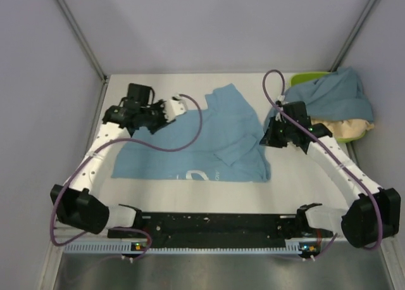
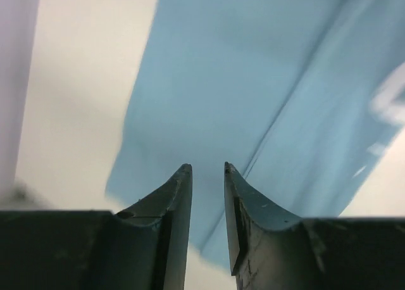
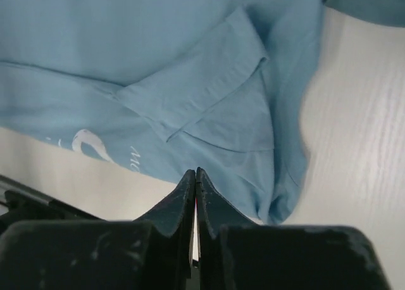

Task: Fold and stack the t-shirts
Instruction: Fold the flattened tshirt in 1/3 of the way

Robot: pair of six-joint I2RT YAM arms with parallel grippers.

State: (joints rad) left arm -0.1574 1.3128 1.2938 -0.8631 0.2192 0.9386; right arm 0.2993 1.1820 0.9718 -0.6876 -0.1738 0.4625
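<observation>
- Top view: the left gripper [image 1: 169, 108] hangs over the far-left edge of the sky-blue t-shirt [image 1: 202, 144], which lies spread on the white table [image 1: 190, 198] between the 2 arms. From here I cannot tell how far its jaws stand apart. The left arm rises from its base at the near-left corner and bends inward at the wrist.
- Top view: the right gripper [image 1: 271, 137] points down at the shirt's right edge, and its arm reaches in from the near-right corner. At the far right, a slate-blue t-shirt [image 1: 335, 94] is heaped over a beige t-shirt [image 1: 348, 128] on the lime-green tray [image 1: 307, 80].
- Left wrist view: the left gripper [image 2: 207, 170] has its 2 fingers parted by a narrow gap with nothing between them. It is held above the sky-blue t-shirt [image 2: 253, 81], with bare table [image 2: 76, 113] to the left.
- Right wrist view: the right gripper [image 3: 195, 173] has its fingers pressed together, the tips over the shirt's near edge. No cloth shows between them. The sky-blue t-shirt [image 3: 190, 49] lies flat with 1 sleeve [image 3: 196, 87] folded inward and white lettering [image 3: 88, 144] near the hem. A corner of the slate-blue t-shirt [image 3: 373, 2] shows at the top right.
</observation>
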